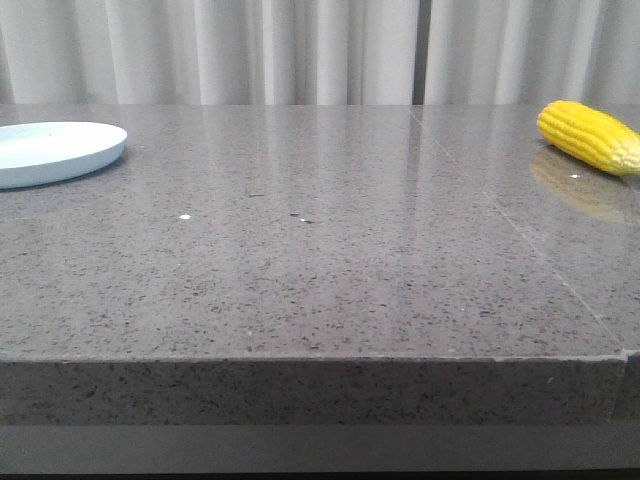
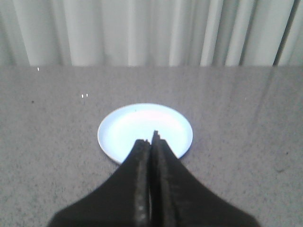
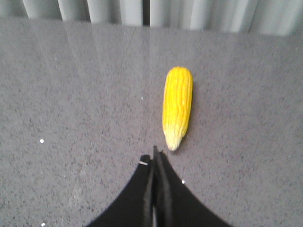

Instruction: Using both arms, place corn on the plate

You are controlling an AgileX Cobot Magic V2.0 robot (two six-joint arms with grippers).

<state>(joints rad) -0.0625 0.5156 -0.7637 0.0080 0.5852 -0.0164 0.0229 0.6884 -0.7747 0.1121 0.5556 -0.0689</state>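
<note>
- Yellow corn [image 1: 590, 136] lies at right edge of frame, on the table [image 1: 320, 260].
- Plate [image 1: 50, 152] far left, bare.
- Left gripper [image 2: 152, 142] and right gripper [image 3: 155, 156]: jaws pressed together, holding nothing.

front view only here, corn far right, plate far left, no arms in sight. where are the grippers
Observer: The left gripper points at the plate, fingers pressed together.
Operator: anything on the plate
Observer: Nothing; the left wrist view shows its whole surface bare.
Operator: and the right one
Observer: The right gripper is shut too, still well away from the corn, whose pale tapered tip points toward it.
</note>
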